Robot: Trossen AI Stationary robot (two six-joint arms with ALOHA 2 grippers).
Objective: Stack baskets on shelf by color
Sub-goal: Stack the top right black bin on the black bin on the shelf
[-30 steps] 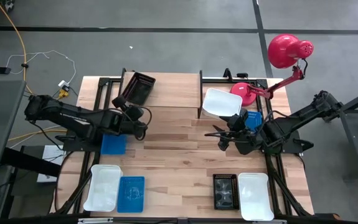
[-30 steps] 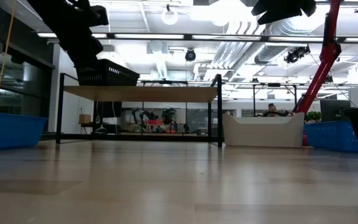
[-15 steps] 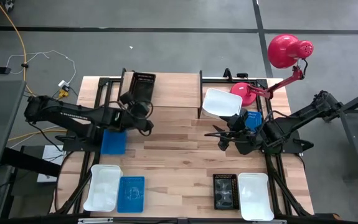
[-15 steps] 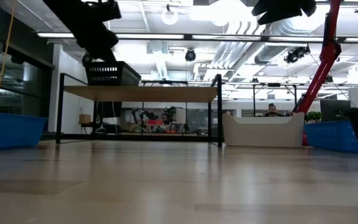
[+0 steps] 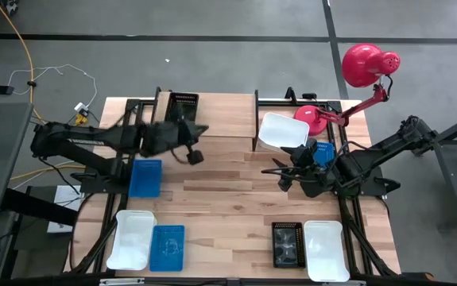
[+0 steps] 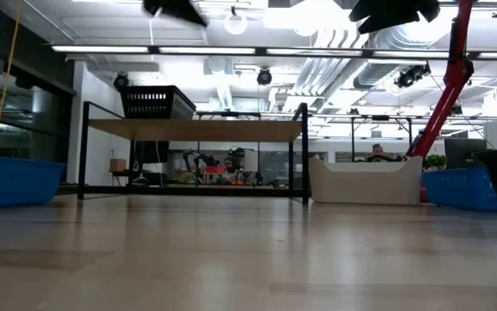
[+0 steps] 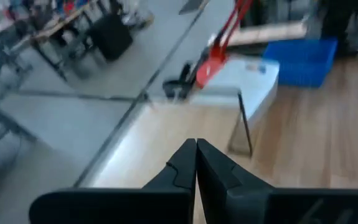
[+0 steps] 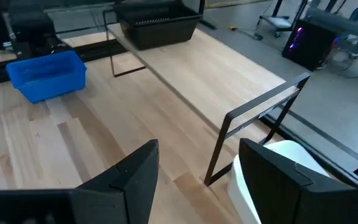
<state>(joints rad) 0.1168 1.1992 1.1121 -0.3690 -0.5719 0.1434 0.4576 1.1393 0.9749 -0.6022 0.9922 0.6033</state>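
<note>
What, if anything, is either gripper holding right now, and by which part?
Nothing. The left gripper is shut and empty, clear of the black basket on the shelf; the right gripper is open and empty.

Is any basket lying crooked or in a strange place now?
Yes. The white basket near the lamp lies askew, angled to the table edges and just beside the shelf end. The black basket sits squarely on the shelf.

No readable text or labels anywhere except TROSSEN on the left arm
</note>
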